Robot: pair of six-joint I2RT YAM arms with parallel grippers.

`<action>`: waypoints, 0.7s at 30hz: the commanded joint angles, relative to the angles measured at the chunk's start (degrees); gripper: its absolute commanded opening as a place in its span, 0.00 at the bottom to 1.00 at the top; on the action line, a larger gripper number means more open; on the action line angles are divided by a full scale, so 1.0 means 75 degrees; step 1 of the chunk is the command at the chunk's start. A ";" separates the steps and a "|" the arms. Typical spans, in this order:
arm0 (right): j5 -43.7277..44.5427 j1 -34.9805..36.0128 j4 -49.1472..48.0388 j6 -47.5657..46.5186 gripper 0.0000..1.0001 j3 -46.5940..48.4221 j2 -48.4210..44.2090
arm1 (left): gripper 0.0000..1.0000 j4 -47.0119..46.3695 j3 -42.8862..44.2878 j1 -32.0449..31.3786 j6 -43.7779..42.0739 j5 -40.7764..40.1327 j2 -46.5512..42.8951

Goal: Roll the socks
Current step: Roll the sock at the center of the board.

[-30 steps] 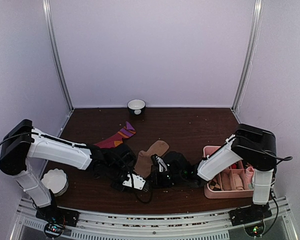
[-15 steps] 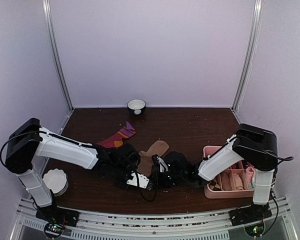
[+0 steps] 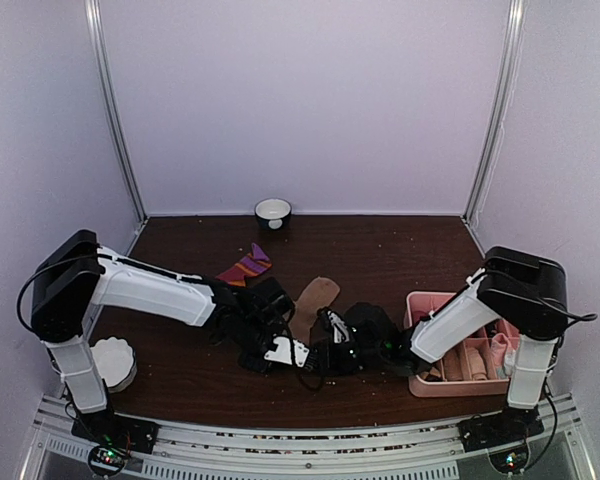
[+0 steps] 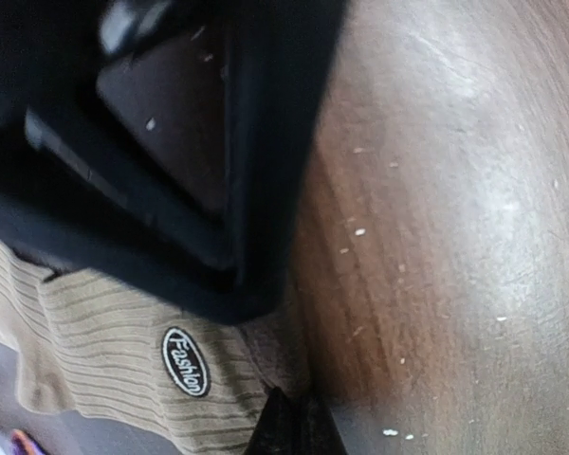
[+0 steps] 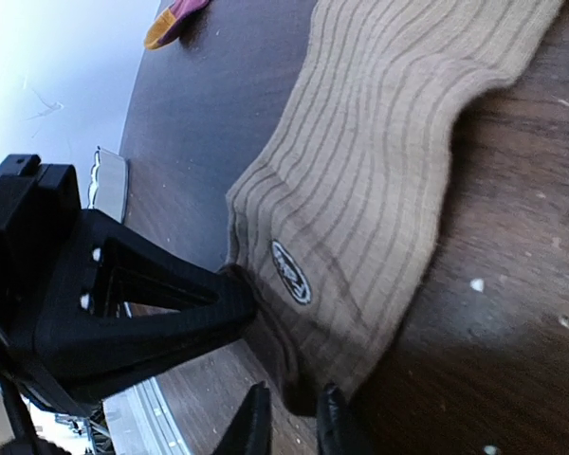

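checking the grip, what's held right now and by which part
The tan sock, pinched at its cuff edge by the left gripper; the right gripper has its jaws slightly apart around that edge.

Open tabletop [image 3: 380, 250] behind — pink tray [image 3: 421, 298] rightward

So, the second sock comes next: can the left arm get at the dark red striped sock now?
Probably yes: the dark red striped sock lies bare beyond its forearm, but the left gripper is shut on the tan ribbed sock and must let go first.
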State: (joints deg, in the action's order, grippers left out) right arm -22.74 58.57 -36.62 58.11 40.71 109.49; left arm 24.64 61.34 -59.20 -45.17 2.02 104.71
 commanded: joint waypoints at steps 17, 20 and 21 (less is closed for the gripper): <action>0.4100 0.0427 0.0330 -0.2991 1.00 -0.2028 -0.3472 | 0.00 0.5014 0.2449 0.1868 0.1023 0.5469 0.1667; 0.3737 -0.0025 -0.2475 -0.2164 1.00 -0.3237 -0.3184 | 0.00 0.5352 0.2626 0.1908 0.0882 0.5667 0.1936; 0.3216 -0.0086 -0.3319 -0.2482 1.00 -0.3336 -0.2892 | 0.00 0.5461 0.2699 0.1930 0.0868 0.5714 0.2063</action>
State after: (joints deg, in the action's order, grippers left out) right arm 1.78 60.66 -41.17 38.22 22.33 83.35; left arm 59.70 79.20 -45.41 -37.50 38.94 117.45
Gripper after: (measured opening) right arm 0.995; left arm 0.008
